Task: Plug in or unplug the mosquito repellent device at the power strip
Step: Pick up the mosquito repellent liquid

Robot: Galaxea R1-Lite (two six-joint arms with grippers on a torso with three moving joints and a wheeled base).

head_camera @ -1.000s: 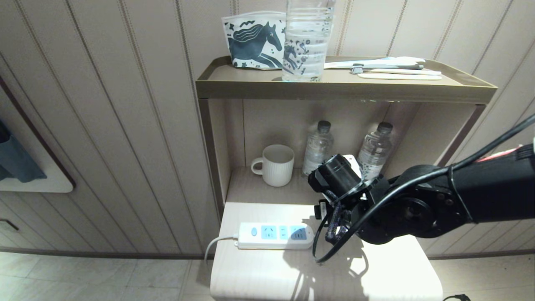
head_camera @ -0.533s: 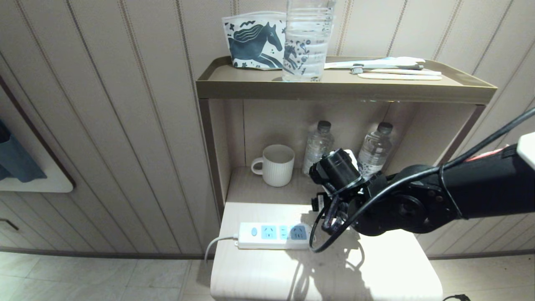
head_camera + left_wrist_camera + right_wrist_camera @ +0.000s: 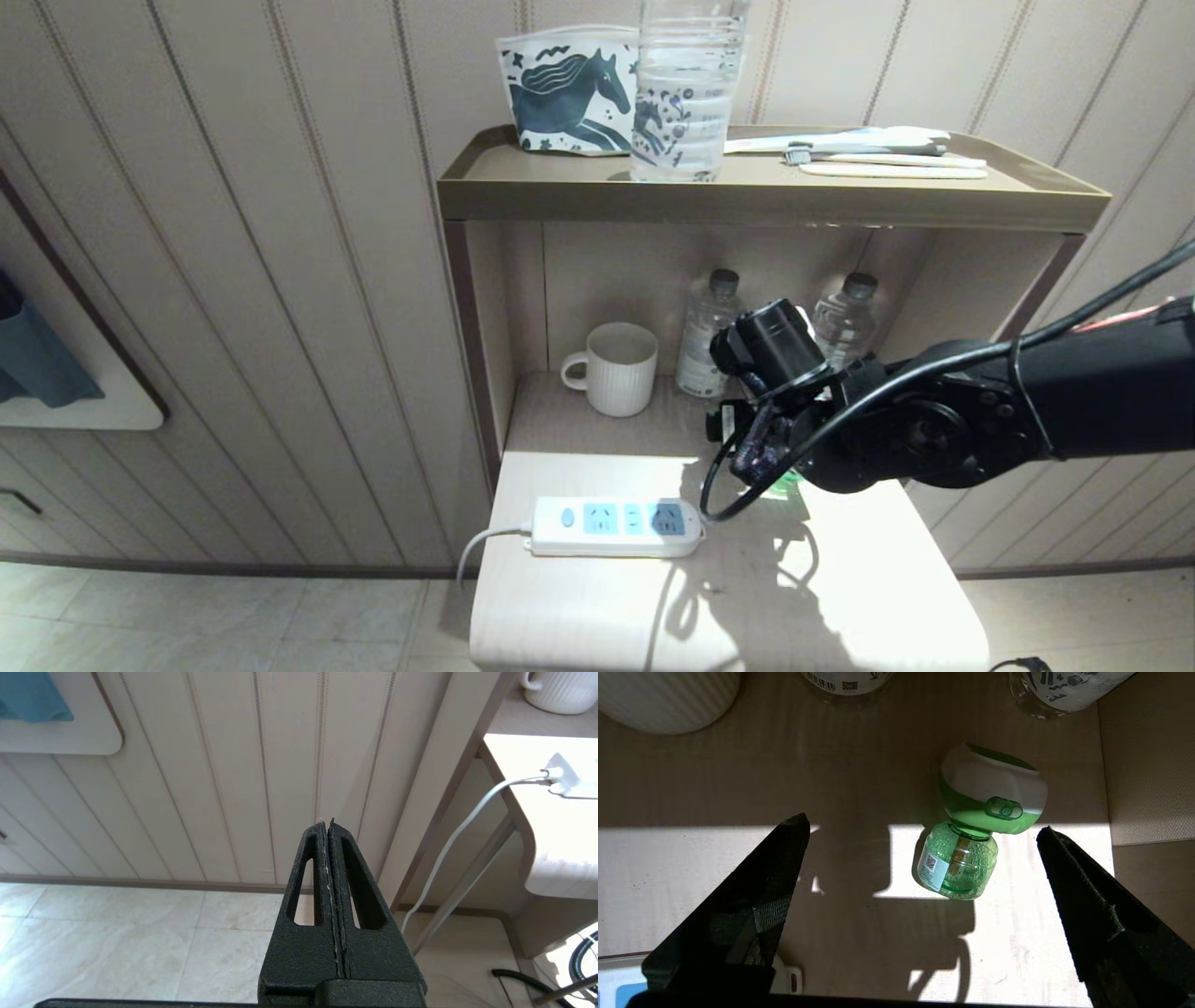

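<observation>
Hanging low beside the counter (image 3: pixel 551 858), the left pincer (image 3: pixel 327 828) is shut tight with nothing in it, and it points at the wall and the floor. On the counter lies the power strip (image 3: pixel 611 525), white with blue sockets, and nothing is plugged into it. Its white cord (image 3: pixel 485 541) drops off the left edge. Behind it, inside the shelf, stands a white mug (image 3: pixel 616 367), then two water bottles (image 3: pixel 709 327). To the right of the strip, the mosquito repellent device (image 3: pixel 978 821) stands upright on the counter, apart from the strip. The right pincer (image 3: pixel 920 826) hangs just above it, wide open, one finger on each side, and touches nothing.
</observation>
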